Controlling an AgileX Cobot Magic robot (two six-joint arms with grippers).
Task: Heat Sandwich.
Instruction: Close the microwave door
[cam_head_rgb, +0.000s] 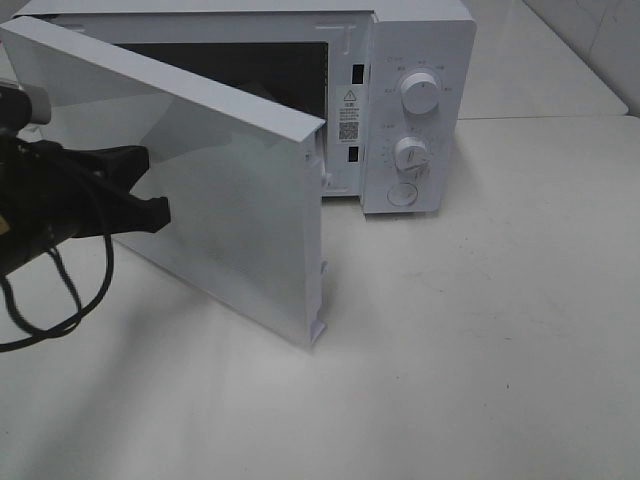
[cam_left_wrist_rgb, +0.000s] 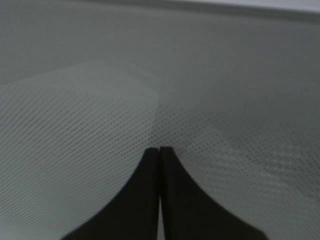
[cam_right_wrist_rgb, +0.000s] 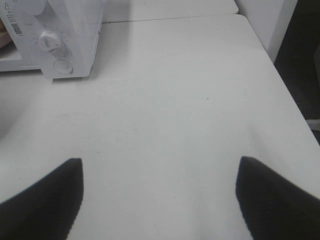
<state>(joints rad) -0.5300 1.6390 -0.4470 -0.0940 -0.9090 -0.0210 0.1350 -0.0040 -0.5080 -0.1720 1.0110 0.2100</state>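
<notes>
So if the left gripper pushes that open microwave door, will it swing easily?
Probably: the microwave door looks like a thin, stiff panel swung open, so it should pivot, not flex. The microwave sits flat and likely stays put.

The microwave casing looks smooth, faintly glossy white — its door window carries a fine dotted mesh. The table is matt white; the left gripper, matt black plastic.

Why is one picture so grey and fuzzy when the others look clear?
Left wrist view: camera close to the microwave door, so its dotted mesh is dim and soft, the shut left gripper a black blur. Exterior high view: soft shadow under the door on the table. Right wrist view: bright, sharp, only the open right gripper blurred.
</notes>
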